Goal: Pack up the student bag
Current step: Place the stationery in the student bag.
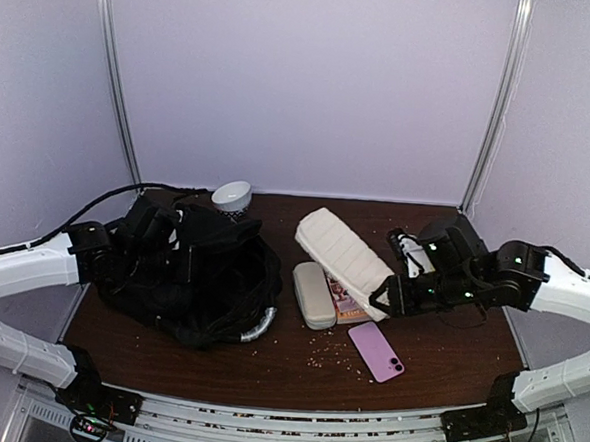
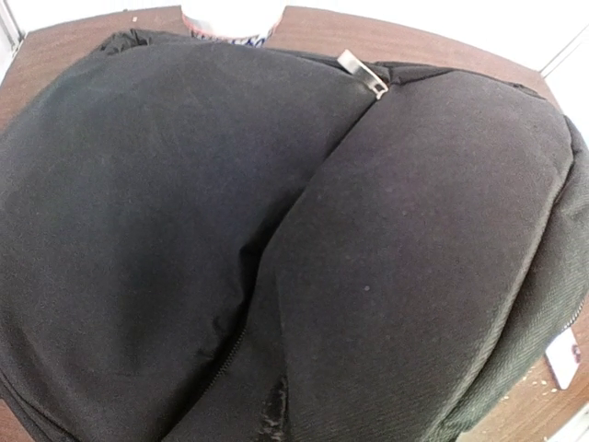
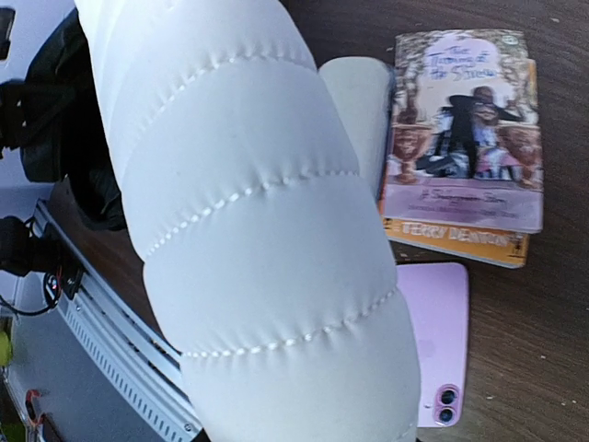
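The student bag (image 1: 206,276), a big black soft backpack with a grey-white handle (image 1: 260,325), lies on the left of the table and fills the left wrist view (image 2: 276,230). My left gripper (image 1: 131,243) is at the bag's raised left edge. Its fingers are buried in the fabric and do not show. My right gripper (image 1: 384,299) is shut on the lower end of a white quilted pouch (image 1: 341,248). It holds the pouch tilted above the table, right of the bag. The pouch (image 3: 258,230) hides the right fingers in the right wrist view.
A beige case (image 1: 313,295), two stacked books (image 3: 465,138) and a pink phone (image 1: 375,351) lie under and in front of the pouch. A white round container (image 1: 231,195) stands behind the bag. Crumbs dot the table's front. Walls close the back and sides.
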### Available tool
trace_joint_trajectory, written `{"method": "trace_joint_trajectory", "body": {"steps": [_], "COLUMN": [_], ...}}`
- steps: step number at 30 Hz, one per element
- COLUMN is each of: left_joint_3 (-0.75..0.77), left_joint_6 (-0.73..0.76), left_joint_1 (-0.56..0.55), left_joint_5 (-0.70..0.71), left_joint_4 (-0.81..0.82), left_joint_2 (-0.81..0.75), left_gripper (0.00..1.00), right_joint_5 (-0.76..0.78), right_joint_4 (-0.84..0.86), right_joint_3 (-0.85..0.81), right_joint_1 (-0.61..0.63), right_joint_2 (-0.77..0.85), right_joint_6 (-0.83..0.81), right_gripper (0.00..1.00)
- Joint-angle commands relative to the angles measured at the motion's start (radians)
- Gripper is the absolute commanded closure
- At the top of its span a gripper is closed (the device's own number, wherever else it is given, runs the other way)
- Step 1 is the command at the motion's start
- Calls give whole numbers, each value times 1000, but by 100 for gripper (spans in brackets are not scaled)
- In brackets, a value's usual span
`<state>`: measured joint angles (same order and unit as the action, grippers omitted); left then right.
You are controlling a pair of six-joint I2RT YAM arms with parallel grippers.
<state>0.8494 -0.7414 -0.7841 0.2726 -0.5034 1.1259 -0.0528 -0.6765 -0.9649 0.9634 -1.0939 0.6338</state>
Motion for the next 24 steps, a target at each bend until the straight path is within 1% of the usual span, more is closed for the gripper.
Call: {"method": "trace_joint_trajectory", "body": {"steps": [1,7,13,17,24], "left_joint_3": [20,31,55,56,52], "left_joint_6": [27,53,65,64,63], "left_joint_1": [3,2,2,1,-47], "left_joint_5": [-35,-63,-59,-72,-57], "left_joint_4": [195,216,207,209,207], "left_joint_2": [-73,-99,-106,-104,-92], "left_gripper": [100,100,100,100,100], "right_joint_5": [-71,-154,-185,-160,-98], "right_joint_4": [81,90,64,61,40], "right_joint_3": [-137,-282,-363,-389,-555], "right_joint_1": [85,128,137,132,80], "right_joint_2": [-164,-393,-524,-578,-739], "right_joint_6": [-16,-28,-40,-42,-29], "right_gripper": [69,69,69,69,69]}}
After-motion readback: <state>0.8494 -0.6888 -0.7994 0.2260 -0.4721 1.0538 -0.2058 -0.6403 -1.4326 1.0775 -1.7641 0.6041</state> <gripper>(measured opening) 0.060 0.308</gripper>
